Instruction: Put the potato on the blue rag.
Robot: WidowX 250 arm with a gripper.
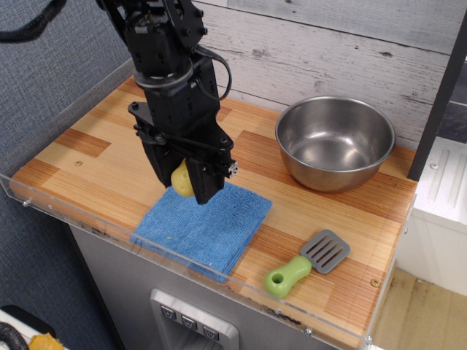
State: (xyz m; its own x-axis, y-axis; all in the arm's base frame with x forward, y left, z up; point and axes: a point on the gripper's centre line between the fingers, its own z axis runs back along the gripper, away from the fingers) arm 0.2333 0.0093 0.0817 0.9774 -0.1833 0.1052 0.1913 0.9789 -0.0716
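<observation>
The blue rag [208, 226] lies flat near the front edge of the wooden counter. My black gripper [185, 181] hangs over the rag's far left corner, shut on the pale yellow potato [181, 179]. The potato shows between the fingers, just above the rag's edge. I cannot tell whether it touches the cloth.
A steel bowl [336, 142] stands at the back right. A grey spatula with a green handle [306, 263] lies at the front right. A clear plastic rim [87, 219] runs along the counter's front and left edges. A dark post stands at the back left.
</observation>
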